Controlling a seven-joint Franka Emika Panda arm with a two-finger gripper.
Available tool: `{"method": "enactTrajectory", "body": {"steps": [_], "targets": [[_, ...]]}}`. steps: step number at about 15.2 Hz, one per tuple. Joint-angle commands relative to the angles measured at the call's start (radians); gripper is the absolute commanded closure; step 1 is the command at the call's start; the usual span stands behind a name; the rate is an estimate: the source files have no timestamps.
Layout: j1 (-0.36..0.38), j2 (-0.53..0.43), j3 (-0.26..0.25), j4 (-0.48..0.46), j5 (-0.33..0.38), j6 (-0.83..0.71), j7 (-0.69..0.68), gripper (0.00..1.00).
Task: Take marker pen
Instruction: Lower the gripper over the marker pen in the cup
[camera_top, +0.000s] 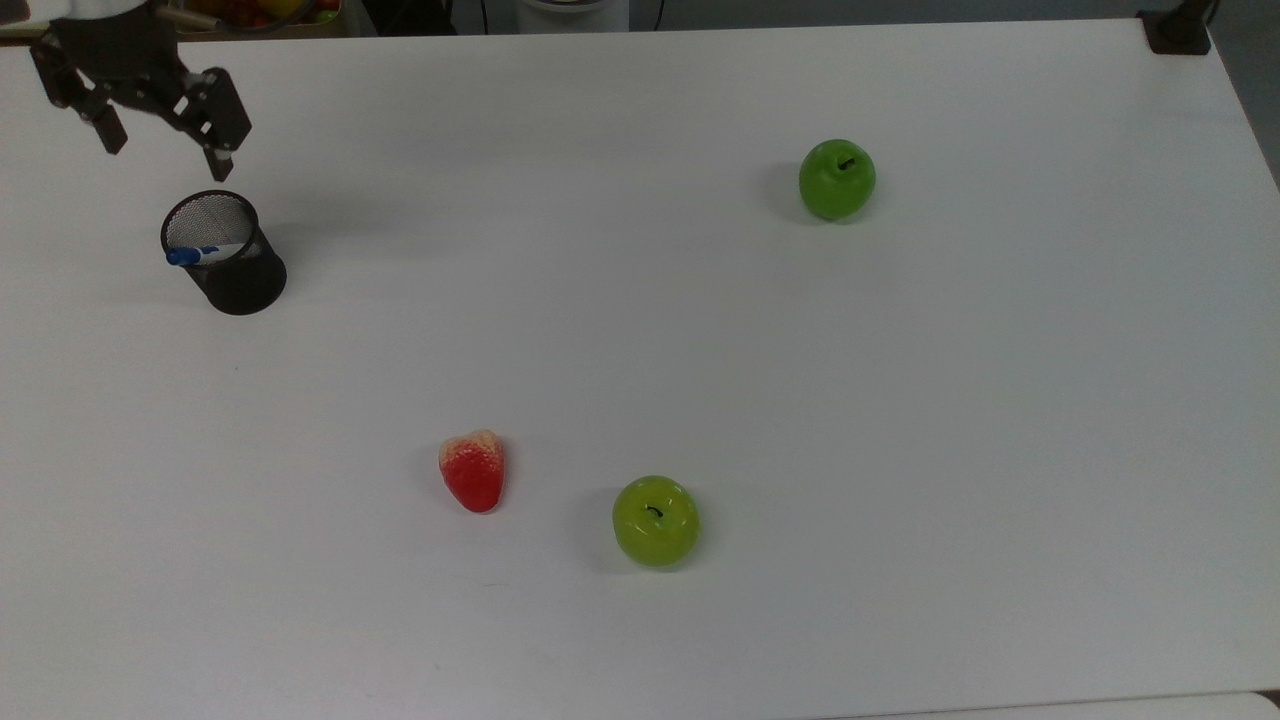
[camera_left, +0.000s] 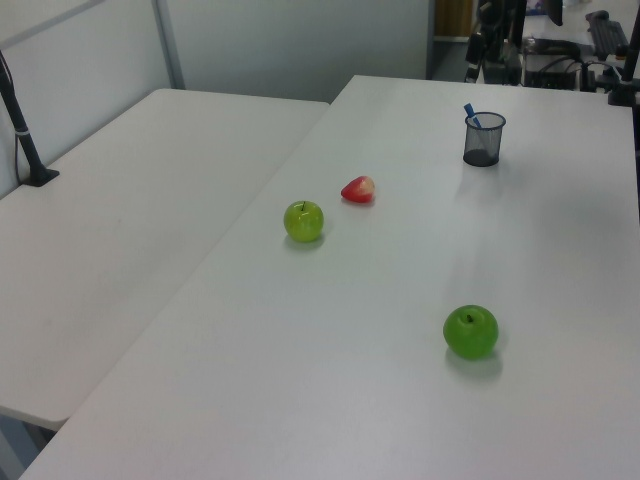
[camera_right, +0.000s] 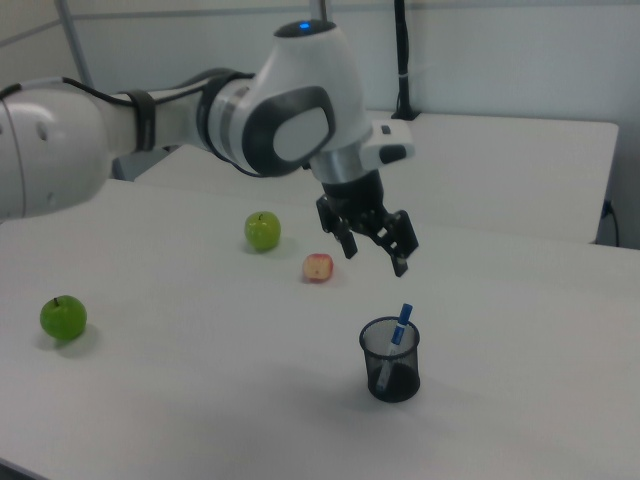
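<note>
Upper left of the top view, the gripper (camera_top: 163, 157) hangs above the mesh cup (camera_top: 232, 262), jaws released. The marker pen (camera_top: 196, 255) leans on the rim; a misjudged descent could tip the light cup.

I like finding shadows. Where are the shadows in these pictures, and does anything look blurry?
Top view: soft grey shadows sit to the top view's left of each green apple and the strawberry. Right view: a faint shadow lies beside the mesh cup; the open claw looks slightly smeared. Left view: a pale shadow under the near apple.
</note>
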Motion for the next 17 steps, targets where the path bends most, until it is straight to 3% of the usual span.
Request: {"method": "enactTrajectory", "body": {"steps": [1,14,15,17], "targets": [[-0.012,0.062,0.004,0.016,0.008,0.079,-0.014,0.00],[-0.019,0.181,-0.001,-0.008,-0.055,0.208,-0.019,0.00],[-0.019,0.184,-0.001,-0.008,-0.053,0.214,-0.019,0.03],[-0.019,0.187,-0.001,-0.008,-0.053,0.216,-0.019,0.20]]}}
